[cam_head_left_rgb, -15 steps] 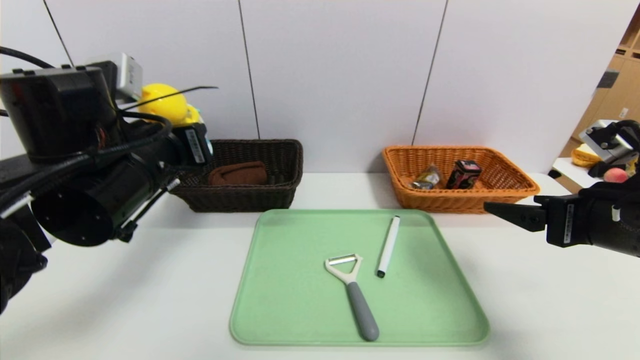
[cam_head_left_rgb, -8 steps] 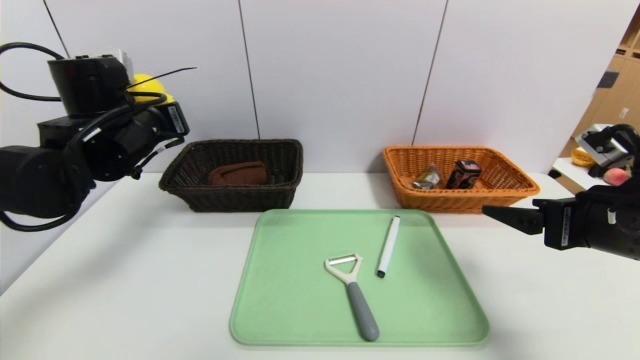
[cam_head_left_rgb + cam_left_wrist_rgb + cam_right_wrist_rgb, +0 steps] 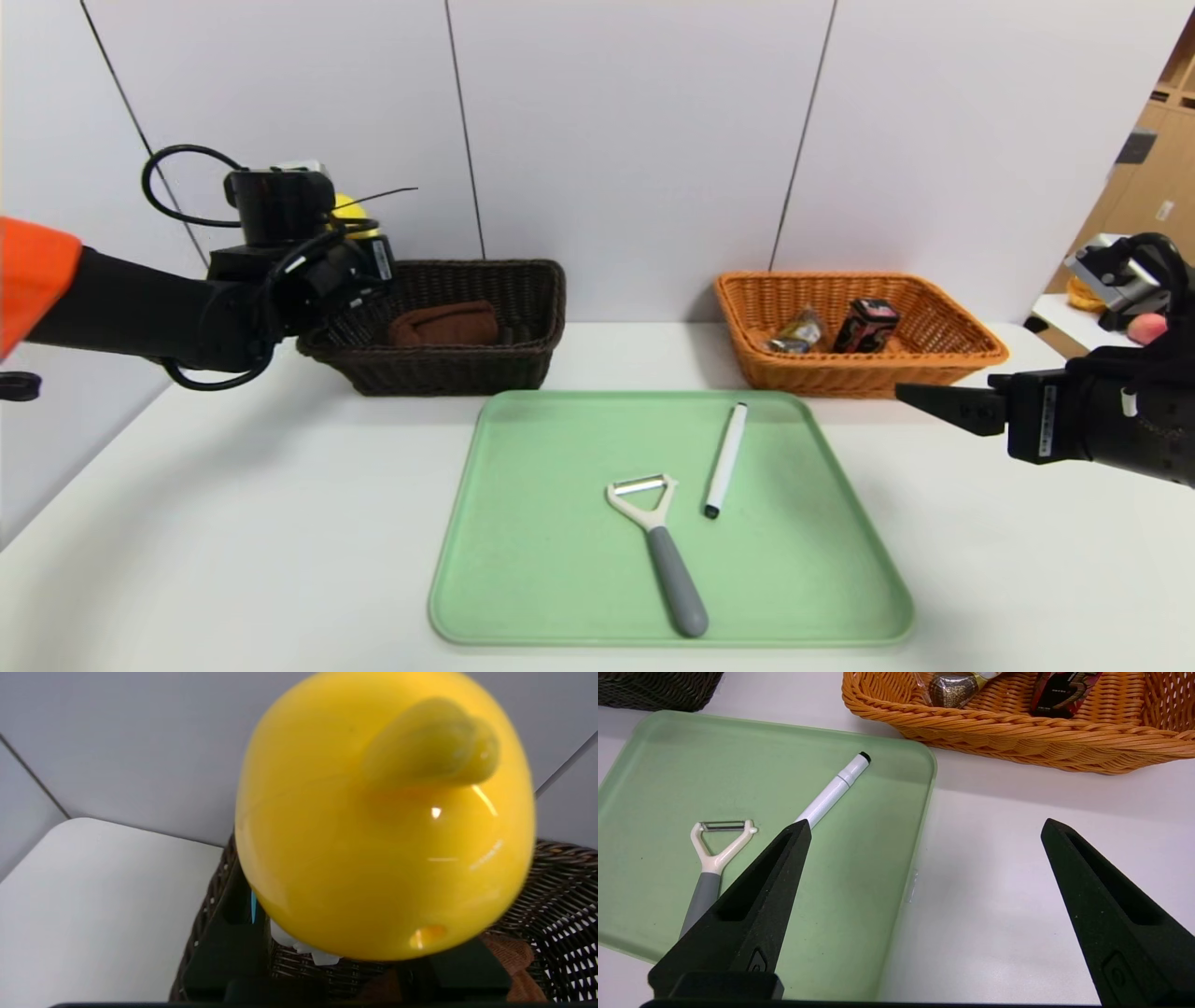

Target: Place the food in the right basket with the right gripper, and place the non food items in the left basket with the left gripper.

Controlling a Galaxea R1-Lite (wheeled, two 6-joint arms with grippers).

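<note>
My left gripper (image 3: 359, 257) is shut on a yellow toy duck (image 3: 347, 207) and holds it over the left end of the dark left basket (image 3: 448, 373). In the left wrist view the duck (image 3: 383, 816) fills most of the picture above the basket (image 3: 560, 896). A brown cloth (image 3: 443, 325) lies in that basket. My right gripper (image 3: 929, 399) is open and empty, low by the green tray's right edge, with its fingers (image 3: 756, 905) wide apart. On the tray (image 3: 523, 579) lie a white marker (image 3: 725, 459) and a grey-handled peeler (image 3: 658, 546). The orange right basket (image 3: 859, 373) holds two snack packs.
The white table edge falls away at the left (image 3: 56, 504). A side table with a peach (image 3: 1148, 327) stands at far right beyond my right arm. The wall stands right behind both baskets.
My left arm has swung away from the camera and down to the dark basket, carrying the duck. My right gripper has barely moved.
</note>
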